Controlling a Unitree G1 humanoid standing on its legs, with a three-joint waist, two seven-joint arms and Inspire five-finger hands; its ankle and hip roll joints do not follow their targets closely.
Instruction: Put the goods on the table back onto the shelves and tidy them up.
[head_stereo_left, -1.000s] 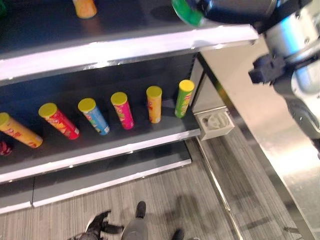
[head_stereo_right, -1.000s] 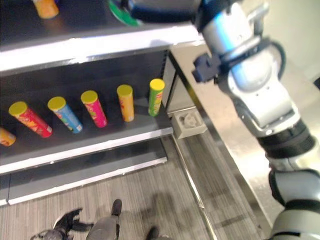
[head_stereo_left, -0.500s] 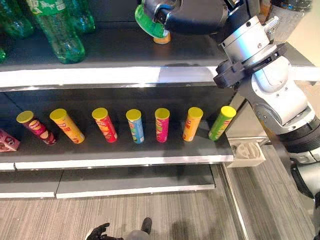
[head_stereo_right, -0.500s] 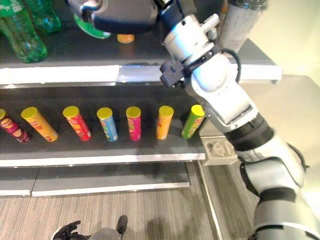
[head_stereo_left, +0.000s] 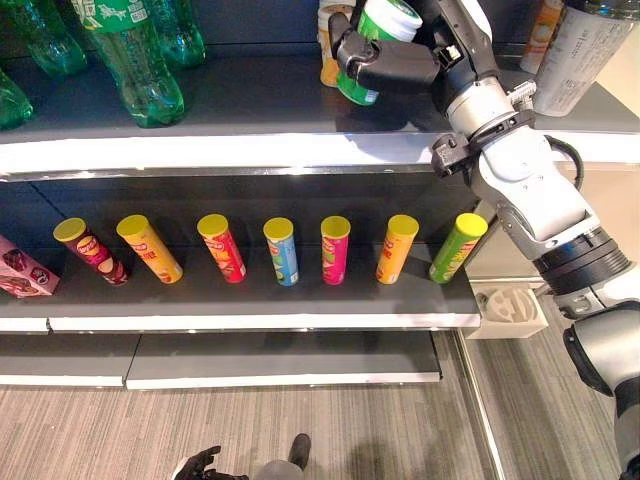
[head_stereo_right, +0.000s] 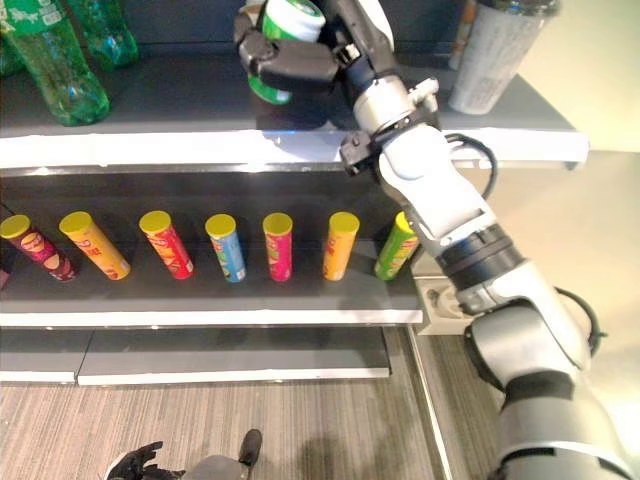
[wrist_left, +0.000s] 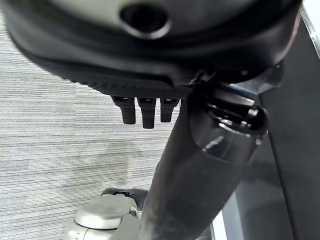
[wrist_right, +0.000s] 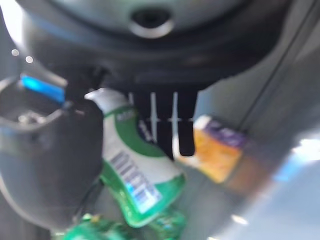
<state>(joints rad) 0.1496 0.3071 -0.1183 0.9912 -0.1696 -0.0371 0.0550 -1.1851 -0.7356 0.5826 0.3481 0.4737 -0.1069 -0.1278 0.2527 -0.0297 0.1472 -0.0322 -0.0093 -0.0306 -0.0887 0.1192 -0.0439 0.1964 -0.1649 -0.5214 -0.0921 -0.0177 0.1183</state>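
You're gripping the green cup (head_stereo_left: 372, 50) in the right robot hand (head_stereo_left: 395, 62), fingers curled round its side, tilted over the top shelf (head_stereo_left: 250, 110), probably so its base lands flat beside the orange container (wrist_right: 220, 152). The left robot hand (wrist_left: 145, 107) is hanging relaxed over grey floor (head_stereo_left: 350, 430). Below, chip tubes (head_stereo_left: 282, 250) are lining the middle shelf (head_stereo_left: 300, 300).

The top shelf (head_stereo_left: 250, 105) lies bare along its front edge between the green soda bottles (head_stereo_left: 130, 60) at its left end and the right robot hand (head_stereo_left: 395, 65); an orange container (head_stereo_left: 330, 45) stands behind that hand; a grey-labelled bottle (head_stereo_left: 580, 55) blocks the right corner; upright snack tubes (head_stereo_left: 280, 250) line the lower shelf (head_stereo_left: 250, 305), narrow gaps between them.
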